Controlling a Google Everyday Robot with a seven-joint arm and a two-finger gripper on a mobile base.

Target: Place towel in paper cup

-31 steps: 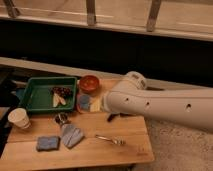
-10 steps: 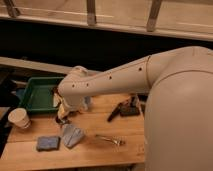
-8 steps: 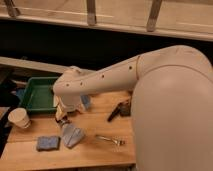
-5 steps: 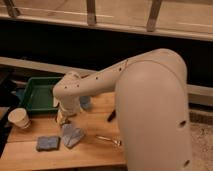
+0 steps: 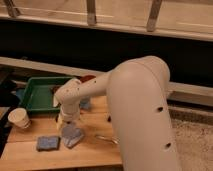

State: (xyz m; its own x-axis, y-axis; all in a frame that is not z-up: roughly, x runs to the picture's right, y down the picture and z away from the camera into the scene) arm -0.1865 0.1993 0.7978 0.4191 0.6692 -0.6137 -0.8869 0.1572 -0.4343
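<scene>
Fingers (image 5: 67, 124) sit low over the bench (image 5: 30, 159), right above the towel (image 5: 73, 135); they are open. Left of them, apart, stands the cup (image 5: 19, 118).

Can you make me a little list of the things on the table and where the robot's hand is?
gripper: just above the towel's back edge
towel: crumpled on the wooden table
paper cup: upright, far left, towel not in it
blue sponge: flat, left of towel
green tray: behind the paper cup
</scene>
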